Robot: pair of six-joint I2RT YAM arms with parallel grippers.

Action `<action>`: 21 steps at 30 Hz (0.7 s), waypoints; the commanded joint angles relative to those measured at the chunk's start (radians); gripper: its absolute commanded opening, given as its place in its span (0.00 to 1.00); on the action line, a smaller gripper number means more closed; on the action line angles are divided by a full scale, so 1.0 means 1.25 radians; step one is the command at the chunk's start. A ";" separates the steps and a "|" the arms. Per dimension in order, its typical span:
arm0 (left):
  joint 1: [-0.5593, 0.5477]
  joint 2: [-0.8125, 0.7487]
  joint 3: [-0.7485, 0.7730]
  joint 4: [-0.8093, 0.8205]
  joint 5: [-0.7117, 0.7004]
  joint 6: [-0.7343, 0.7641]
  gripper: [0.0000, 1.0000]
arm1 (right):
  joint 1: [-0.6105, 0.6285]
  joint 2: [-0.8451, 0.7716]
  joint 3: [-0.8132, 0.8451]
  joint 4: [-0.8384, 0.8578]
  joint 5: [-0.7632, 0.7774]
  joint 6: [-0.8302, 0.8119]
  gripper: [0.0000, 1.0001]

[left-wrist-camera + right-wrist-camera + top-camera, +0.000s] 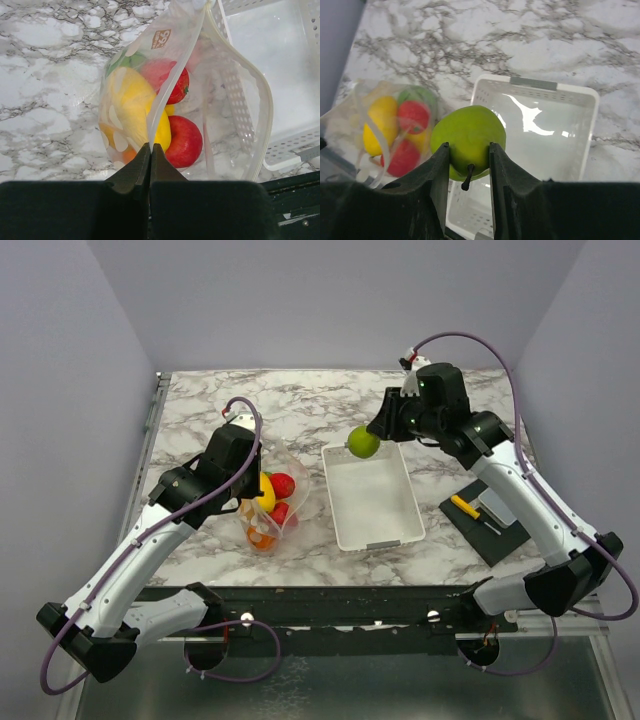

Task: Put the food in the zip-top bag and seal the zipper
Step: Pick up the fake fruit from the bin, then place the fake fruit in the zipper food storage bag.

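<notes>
The zip-top bag [270, 505] lies left of the basket with its mouth held open. It holds red, yellow, orange and green toy fruits [150, 120]. My left gripper [150, 148] is shut on one lip of the bag's zipper edge [172, 80]; the other lip [267, 105] bows out to the right. My right gripper [468, 148] is shut on a light green apple [468, 137] and holds it in the air over the basket's far left corner [362, 442]. The bag also shows in the right wrist view [395, 130].
A white slotted basket [371, 537] stands mid-table, nothing in it. A dark tray [487, 520] with a yellow item and small tools lies at the right. The table's black front rail [330, 605] runs along the near edge.
</notes>
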 commanded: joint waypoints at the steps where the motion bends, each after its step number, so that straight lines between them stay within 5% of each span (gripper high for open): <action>1: -0.001 -0.007 0.003 0.002 -0.005 -0.003 0.00 | 0.032 -0.026 0.029 0.033 -0.140 -0.003 0.01; 9: -0.001 -0.007 0.005 0.000 0.006 0.001 0.00 | 0.124 -0.033 0.072 0.073 -0.185 0.013 0.01; 21: -0.001 -0.018 0.002 -0.001 0.010 -0.003 0.00 | 0.285 0.064 0.141 0.082 -0.081 0.017 0.01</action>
